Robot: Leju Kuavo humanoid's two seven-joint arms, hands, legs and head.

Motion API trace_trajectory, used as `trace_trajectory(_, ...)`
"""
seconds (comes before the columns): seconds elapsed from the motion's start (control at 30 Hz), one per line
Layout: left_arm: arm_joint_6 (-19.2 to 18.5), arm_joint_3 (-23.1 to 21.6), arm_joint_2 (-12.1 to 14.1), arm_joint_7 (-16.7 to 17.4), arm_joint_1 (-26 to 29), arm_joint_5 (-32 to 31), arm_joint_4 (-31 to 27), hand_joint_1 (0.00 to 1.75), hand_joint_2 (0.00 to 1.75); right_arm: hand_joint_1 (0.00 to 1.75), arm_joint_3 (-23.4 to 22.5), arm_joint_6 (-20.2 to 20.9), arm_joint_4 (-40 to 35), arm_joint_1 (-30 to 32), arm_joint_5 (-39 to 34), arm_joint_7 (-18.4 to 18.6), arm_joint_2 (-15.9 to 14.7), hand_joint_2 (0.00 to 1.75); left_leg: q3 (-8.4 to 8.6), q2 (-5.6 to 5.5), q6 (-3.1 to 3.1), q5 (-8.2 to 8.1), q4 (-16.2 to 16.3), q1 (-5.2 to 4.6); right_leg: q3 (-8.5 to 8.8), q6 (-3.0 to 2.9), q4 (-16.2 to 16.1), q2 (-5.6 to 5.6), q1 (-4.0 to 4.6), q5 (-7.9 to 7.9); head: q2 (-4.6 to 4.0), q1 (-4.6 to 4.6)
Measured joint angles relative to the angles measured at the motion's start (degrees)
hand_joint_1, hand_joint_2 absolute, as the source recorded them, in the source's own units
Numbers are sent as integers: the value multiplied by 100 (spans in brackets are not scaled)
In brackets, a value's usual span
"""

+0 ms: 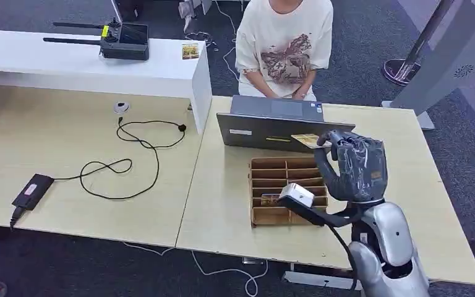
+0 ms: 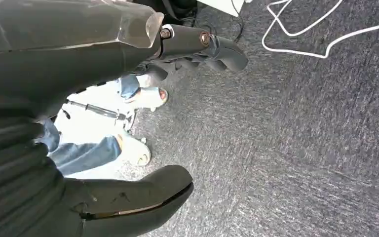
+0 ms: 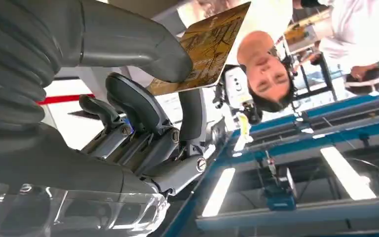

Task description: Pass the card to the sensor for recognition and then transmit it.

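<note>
The right hand (image 1: 354, 166) is raised above the far side of the bench (image 1: 222, 204), palm turned away from the robot, and it pinches a yellowish card (image 1: 307, 140) between the thick thumb (image 3: 143, 47) and a dark finger (image 3: 191, 116). The card sticks out from the fingertips toward the left, its free end reaching over the lid edge of a grey laptop (image 1: 276, 124) that sits just beyond the hand. In the right wrist view the card (image 3: 209, 47) is tilted, with most of its printed face showing past the thumb.

Just below the hand lies a brown compartmented tray (image 1: 271, 185), and beside the wrist, on the near side, the small white wrist camera is held over the tray's near compartments. A person in a pale printed shirt (image 1: 284, 46) sits beyond the laptop.

The left hand (image 2: 128, 113) hangs over grey carpet (image 2: 301, 148); its fingers seem loosely apart with nothing in them, though the angle is poor.
</note>
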Motion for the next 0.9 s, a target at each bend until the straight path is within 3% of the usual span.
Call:
trace_trajectory(0.47, -13, 0, -39, -28, 1, 0, 0, 0, 175, 175, 219, 459, 503, -1289, -214, -70, -214, 175, -2, 1, 3, 4, 1, -1, 0, 0, 1, 1, -1, 9, -2, 0)
trace_trajectory(0.9, 48, 0, -94, 0, 23, 0, 0, 0, 175, 175, 636, 623, 1989, -2892, -221, 2, -116, 175, -6, -2, 6, 16, 1, -1, 0, 6, 2, -2, -1, 18, -2, 0)
